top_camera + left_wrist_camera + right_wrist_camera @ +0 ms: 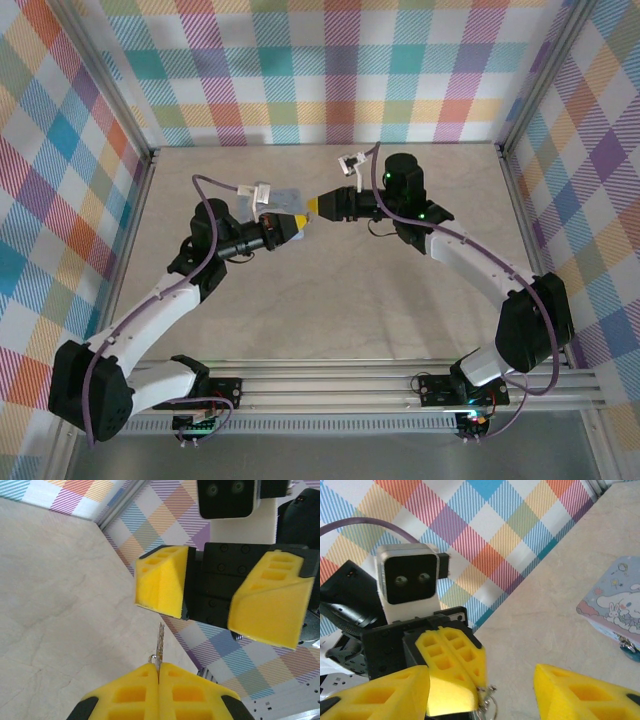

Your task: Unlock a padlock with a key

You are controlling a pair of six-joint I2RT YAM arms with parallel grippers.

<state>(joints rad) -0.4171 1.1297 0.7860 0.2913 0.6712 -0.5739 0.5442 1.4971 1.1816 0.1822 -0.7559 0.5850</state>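
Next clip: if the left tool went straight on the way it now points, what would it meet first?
Most likely the right tool, which faces it with jaws open. The key pinched in the left tool leads, aimed roughly between the yellow fingers; depth is unclear.

Tally on the desk (400, 320): two arms, four fingers, two cameras, one tin, one padlock, one key.

High above the single cartoon-print tin (615, 600) are two yellow left fingers (135, 695) and two yellow right fingers (165, 580), one pair per arm. One key (160, 645) sits between the left pair, with one wire ring (488, 700) by it. One tiny dark padlock (627, 646) is at the tin's edge. Wrist cameras: one left wrist camera (410, 580), one right wrist camera (225, 497).
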